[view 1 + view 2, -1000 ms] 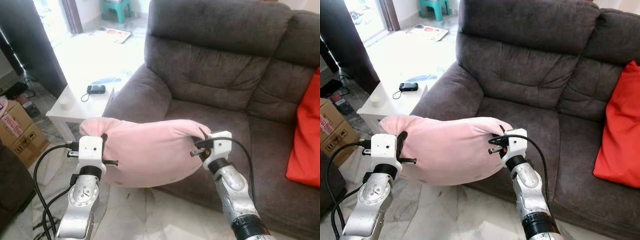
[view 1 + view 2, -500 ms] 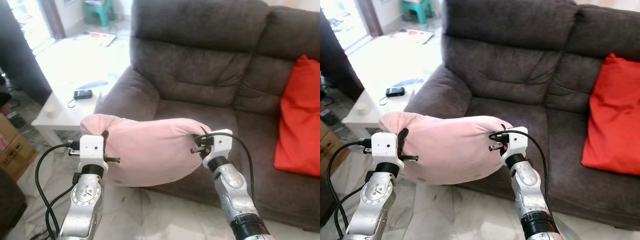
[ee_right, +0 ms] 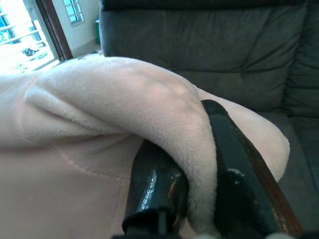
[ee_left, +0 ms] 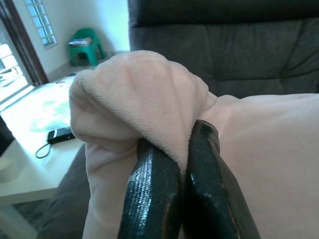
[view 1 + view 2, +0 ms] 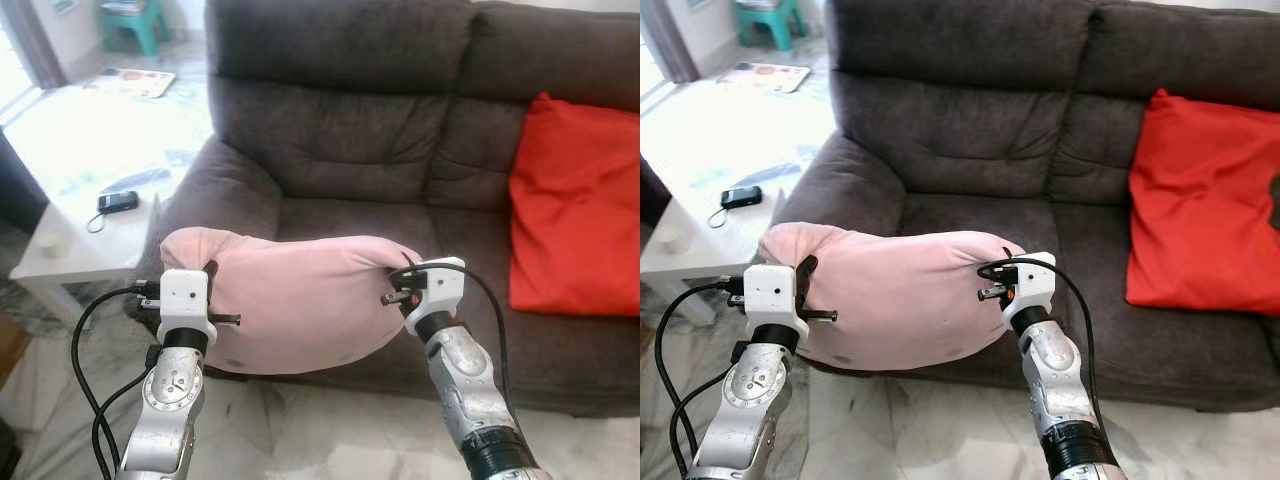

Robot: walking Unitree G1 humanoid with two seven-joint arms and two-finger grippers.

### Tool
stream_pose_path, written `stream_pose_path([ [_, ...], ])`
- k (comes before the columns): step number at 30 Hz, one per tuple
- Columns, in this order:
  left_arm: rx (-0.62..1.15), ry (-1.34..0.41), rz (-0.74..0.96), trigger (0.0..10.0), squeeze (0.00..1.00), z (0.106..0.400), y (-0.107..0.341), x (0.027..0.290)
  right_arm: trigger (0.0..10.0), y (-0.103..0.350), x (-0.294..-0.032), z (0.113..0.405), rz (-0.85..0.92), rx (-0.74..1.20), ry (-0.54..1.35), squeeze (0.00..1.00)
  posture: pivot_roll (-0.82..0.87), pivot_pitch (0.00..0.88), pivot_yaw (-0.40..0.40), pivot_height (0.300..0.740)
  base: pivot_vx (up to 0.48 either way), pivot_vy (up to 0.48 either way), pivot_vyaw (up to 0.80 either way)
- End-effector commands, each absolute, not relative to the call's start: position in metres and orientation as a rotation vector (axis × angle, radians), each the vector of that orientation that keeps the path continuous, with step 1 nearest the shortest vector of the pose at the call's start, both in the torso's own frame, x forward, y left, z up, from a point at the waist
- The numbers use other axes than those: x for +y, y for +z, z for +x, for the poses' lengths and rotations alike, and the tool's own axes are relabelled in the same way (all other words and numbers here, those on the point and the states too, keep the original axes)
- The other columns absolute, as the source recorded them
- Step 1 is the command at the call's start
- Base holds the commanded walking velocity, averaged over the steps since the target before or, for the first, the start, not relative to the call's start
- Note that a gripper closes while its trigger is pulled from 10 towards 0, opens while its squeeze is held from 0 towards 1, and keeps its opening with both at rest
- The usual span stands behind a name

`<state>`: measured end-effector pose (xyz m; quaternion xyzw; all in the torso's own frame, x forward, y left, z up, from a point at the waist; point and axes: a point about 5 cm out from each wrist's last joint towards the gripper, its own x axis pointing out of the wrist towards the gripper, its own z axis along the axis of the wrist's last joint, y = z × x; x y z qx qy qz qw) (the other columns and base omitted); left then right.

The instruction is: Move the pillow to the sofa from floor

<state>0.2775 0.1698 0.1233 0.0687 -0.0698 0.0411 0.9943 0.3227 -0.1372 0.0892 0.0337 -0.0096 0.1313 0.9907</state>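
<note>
A soft pink pillow (image 5: 295, 300) hangs in the air between my two arms, just in front of the dark grey sofa's (image 5: 340, 130) seat edge. My left gripper (image 5: 207, 272) is shut on the pillow's left corner; the left wrist view has both black fingers (image 4: 154, 194) pinching a fold of pink fabric (image 4: 134, 94). My right gripper (image 5: 402, 268) is shut on the right corner, and in the right wrist view its fingers (image 3: 229, 164) clamp the plush edge (image 3: 109, 94). The sofa seat (image 5: 345, 220) lies right behind the pillow.
A red cushion (image 5: 575, 205) leans on the sofa's right seat. A white side table (image 5: 90, 210) with a phone (image 5: 117, 200) and a small cup (image 5: 50, 243) stands left of the sofa arm. Marble floor (image 5: 320, 430) lies below the pillow.
The camera has swung to the right: sofa and red cushion have slid left in view, the cardboard box has almost left the picture. Both grippers keep their hold on the pillow unchanged.
</note>
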Motion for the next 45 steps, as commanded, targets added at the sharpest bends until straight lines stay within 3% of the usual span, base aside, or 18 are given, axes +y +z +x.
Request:
stream_pose_path([
  [1, -0.169, 0.118, 0.132, 10.0, 0.00, 0.2777, 0.1294, 0.1775, 10.0, 0.1123, -0.1486, 0.3309, 0.074, -0.117, 0.199, 0.00, 0.10, 0.035, -0.048, 0.740, 0.000, 0.000, -0.78],
  [40, -0.161, 0.114, 0.170, 10.0, 0.00, 0.2780, 0.1284, 0.1765, 10.0, 0.1132, -0.1428, 0.3330, 0.069, -0.116, 0.216, 0.00, 0.10, 0.048, -0.049, 0.740, 0.000, -0.047, -0.78],
  [45, -0.169, 0.115, 0.163, 10.0, 0.00, 0.2779, 0.1297, 0.1765, 10.0, 0.1139, -0.1431, 0.3328, 0.073, -0.125, 0.213, 0.00, 0.10, 0.045, -0.048, 0.740, 0.000, 0.000, -0.23],
])
